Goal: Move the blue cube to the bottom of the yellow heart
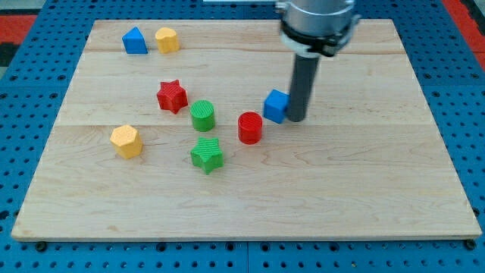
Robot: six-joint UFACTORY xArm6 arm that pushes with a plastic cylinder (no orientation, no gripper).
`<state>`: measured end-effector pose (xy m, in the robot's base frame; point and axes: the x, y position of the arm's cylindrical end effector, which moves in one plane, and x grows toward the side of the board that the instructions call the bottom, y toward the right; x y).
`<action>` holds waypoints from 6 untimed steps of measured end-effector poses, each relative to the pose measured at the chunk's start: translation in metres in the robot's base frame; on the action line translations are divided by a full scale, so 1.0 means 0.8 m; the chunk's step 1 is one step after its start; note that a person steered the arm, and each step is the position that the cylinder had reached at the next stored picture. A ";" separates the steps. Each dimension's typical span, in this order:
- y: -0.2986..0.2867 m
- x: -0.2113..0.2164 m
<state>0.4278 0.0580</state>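
Blue cube [276, 105] touches my tip [296, 119] on its right.

The blue cube [276, 105] sits flat near the bench's [364, 174] middle, one corner turned toward the view's bottom. The yellow heart [167, 39] lies well apart from it, near the view's top left.

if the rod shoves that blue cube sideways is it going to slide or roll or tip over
The blue cube will probably slide: it sits flat on the smooth wooden board. It looks small and light, so it should move easily. My tip touches its right side off-centre, so it may twist, and could nudge the red cylinder.
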 end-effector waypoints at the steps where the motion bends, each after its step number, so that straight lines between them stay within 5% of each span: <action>1: -0.029 -0.027; 6: -0.226 -0.157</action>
